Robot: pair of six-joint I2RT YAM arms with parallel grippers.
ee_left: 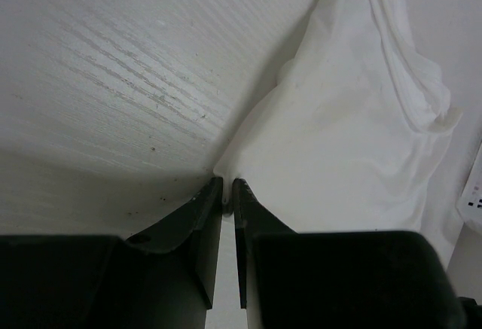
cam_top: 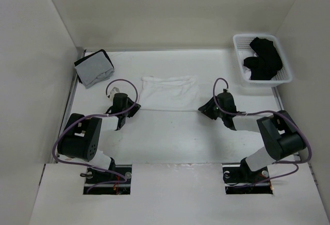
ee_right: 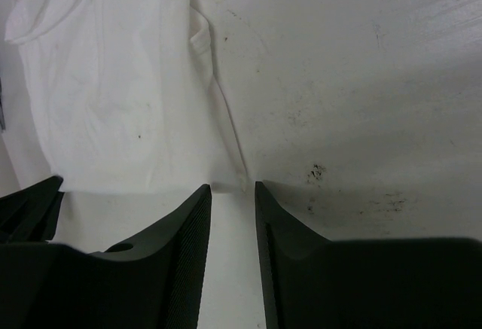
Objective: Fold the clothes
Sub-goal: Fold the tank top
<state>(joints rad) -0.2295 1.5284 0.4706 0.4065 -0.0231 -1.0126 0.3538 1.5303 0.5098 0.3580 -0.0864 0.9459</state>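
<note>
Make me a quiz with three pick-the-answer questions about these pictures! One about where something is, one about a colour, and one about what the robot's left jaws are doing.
1. Where is the white plastic mesh basket?
A) far right corner of the table
B) far left corner
C) between the arm bases

2. What colour are the crumpled clothes in it?
A) red
B) black
C) yellow

3. What are the left jaws doing?
A) standing wide open
B) gripping the basket
C) pinching a corner of the thin white fabric top

Answers:
1 A, it shows at the upper right of the top view.
2 B, only black cloth lies inside.
3 C, the left wrist view shows them almost closed on the cloth corner.
</note>
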